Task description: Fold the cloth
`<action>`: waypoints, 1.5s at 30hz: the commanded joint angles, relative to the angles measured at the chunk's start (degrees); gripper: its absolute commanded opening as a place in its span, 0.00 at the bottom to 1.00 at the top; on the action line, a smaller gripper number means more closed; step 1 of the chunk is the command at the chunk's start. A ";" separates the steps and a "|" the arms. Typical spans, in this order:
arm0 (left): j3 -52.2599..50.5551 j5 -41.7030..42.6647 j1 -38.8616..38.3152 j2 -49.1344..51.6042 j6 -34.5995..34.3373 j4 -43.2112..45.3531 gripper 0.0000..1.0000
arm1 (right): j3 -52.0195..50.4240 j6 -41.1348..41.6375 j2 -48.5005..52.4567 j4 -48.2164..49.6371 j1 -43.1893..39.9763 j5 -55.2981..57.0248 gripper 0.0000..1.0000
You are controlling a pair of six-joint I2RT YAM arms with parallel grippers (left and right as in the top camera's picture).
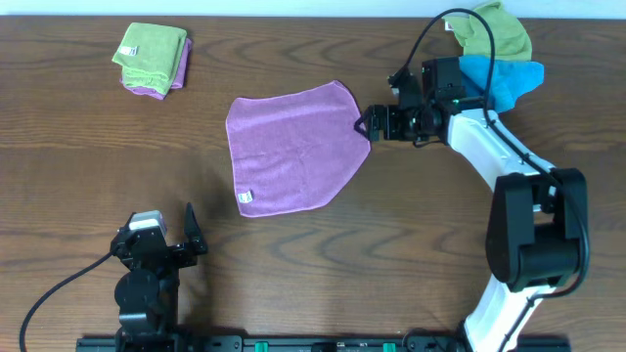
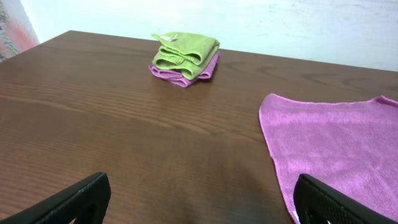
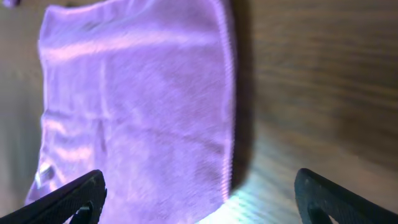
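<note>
The purple cloth (image 1: 291, 147) lies spread flat in the middle of the table, its small white tag (image 1: 245, 197) at the near-left corner. It also shows in the left wrist view (image 2: 336, 143) and the right wrist view (image 3: 137, 106). My right gripper (image 1: 366, 125) is open at the cloth's right corner, its fingers straddling the cloth's edge (image 3: 199, 199). My left gripper (image 1: 188, 235) is open and empty near the table's front edge, left of the cloth, its fingers (image 2: 199, 202) over bare wood.
A folded stack of a light green cloth (image 1: 150, 49) on a purple one (image 1: 156, 88) sits at the back left, also in the left wrist view (image 2: 185, 55). A bright blue cloth (image 1: 504, 80) and a green cloth (image 1: 497, 31) lie at the back right, by the right arm.
</note>
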 commanded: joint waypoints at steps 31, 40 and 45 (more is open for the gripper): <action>-1.44 -0.81 0.33 -0.28 0.39 -0.48 0.95 | 0.00 -5.51 2.16 -16.76 6.32 -33.79 0.90; -1.44 -0.83 0.33 -0.28 0.39 -0.48 0.95 | 0.42 0.72 -14.91 -9.18 5.84 -22.51 0.95; -1.44 -0.81 0.33 -0.28 0.39 -0.48 0.96 | 0.42 2.01 -14.05 -19.32 6.01 -8.46 0.94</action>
